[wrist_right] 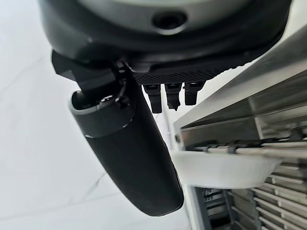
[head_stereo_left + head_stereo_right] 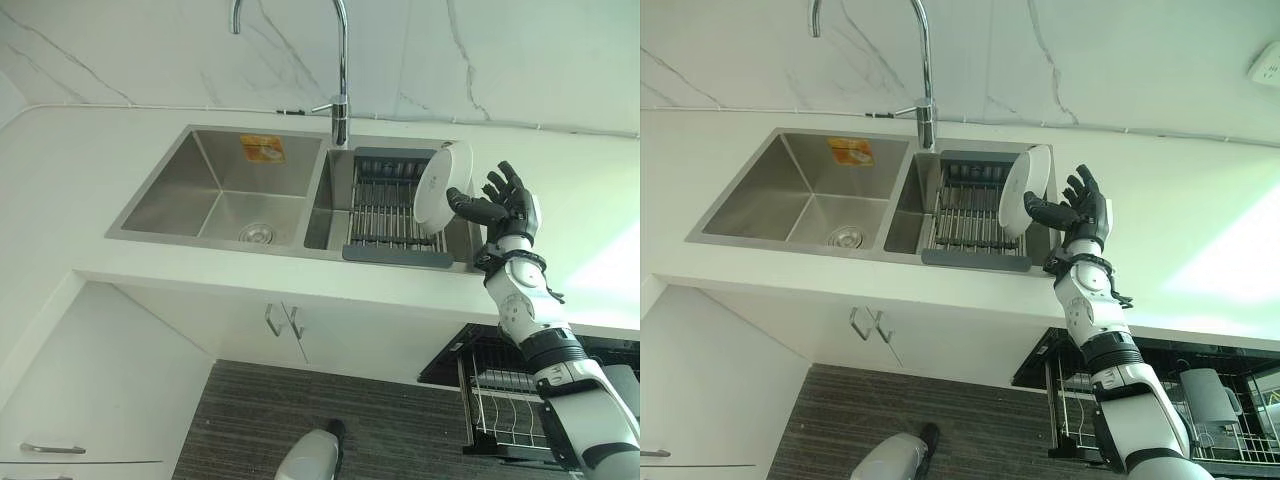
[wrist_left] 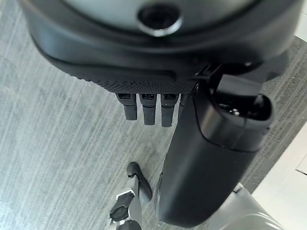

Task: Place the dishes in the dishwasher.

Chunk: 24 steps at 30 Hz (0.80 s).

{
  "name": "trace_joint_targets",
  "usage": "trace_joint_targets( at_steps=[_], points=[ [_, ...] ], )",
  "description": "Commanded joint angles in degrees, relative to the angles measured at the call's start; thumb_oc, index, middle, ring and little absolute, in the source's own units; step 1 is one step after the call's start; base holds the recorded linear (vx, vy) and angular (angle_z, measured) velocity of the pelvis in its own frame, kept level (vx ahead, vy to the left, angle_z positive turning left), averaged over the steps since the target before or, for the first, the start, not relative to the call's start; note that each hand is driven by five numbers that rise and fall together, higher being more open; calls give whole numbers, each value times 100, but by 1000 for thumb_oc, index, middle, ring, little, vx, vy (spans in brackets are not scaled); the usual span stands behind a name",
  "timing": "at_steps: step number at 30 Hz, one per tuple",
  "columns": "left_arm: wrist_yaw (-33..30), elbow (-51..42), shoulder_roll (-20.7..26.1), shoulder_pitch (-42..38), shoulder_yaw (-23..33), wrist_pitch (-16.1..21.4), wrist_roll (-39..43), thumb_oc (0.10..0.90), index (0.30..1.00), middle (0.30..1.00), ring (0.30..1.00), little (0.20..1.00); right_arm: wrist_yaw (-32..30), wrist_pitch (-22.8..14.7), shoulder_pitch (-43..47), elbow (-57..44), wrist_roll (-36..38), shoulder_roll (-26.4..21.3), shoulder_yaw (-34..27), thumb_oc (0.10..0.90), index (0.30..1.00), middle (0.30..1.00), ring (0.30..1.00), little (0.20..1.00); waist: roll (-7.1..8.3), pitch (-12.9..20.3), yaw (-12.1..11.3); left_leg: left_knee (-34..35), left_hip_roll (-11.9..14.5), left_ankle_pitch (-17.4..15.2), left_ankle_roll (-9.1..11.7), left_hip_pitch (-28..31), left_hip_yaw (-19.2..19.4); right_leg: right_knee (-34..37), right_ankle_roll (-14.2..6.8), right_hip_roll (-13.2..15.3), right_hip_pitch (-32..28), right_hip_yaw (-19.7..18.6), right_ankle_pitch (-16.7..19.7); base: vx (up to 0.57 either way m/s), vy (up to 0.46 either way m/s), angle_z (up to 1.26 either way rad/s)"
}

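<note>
White plate (image 2: 441, 187) stands on edge, just beside spread right robot hand (image 2: 503, 205)

A white marble wall (image 2: 500, 60) with grey veins rises behind a white counter (image 2: 80, 170); a steel double sink (image 2: 220, 190) is set into the counter, with a tall chrome tap (image 2: 341, 90) at its back edge; white cabinet doors (image 2: 110, 380) with metal handles (image 2: 283, 322) stand below; the floor (image 2: 330, 410) is grey striped; daylight brightens the counter's right end
</note>
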<state>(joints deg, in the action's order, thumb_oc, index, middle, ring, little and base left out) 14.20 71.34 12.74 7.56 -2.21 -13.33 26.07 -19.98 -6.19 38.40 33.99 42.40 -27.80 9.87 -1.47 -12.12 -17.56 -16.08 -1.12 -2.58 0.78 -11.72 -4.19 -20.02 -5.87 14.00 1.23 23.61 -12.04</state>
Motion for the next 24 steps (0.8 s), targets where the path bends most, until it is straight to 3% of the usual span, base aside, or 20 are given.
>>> trace_joint_targets(
  at_steps=[1, 10, 24],
  points=[
    [107, 70, 372, 237, -431, -25, -141, 800, 900, 900, 900, 900, 70, -665, 768, -373, 23, -313, -282, 800, 900, 900, 900, 900, 78, 282, -139, -111, 266, -721, 214, 53, -55, 283, -530, 373, -63, -113, 84, 0, 0, 0],
    [252, 10, 372, 225, -522, 51, -65, 800, 900, 900, 900, 900, 181, -699, 857, -310, 77, -271, -278, 800, 900, 900, 900, 900, -60, 180, -128, -111, 200, -632, 203, -128, -85, 283, -586, 479, 85, -111, 157, -31, 37, 3],
    [225, 234, 368, 192, -351, 122, -224, 800, 900, 900, 900, 900, 323, -615, 796, -531, 98, -87, -180, 800, 900, 900, 900, 900, 19, 180, -107, -111, 240, -669, 216, -65, -22, 283, -593, 499, 44, -106, 165, 6, -3, 0]
  ],
)
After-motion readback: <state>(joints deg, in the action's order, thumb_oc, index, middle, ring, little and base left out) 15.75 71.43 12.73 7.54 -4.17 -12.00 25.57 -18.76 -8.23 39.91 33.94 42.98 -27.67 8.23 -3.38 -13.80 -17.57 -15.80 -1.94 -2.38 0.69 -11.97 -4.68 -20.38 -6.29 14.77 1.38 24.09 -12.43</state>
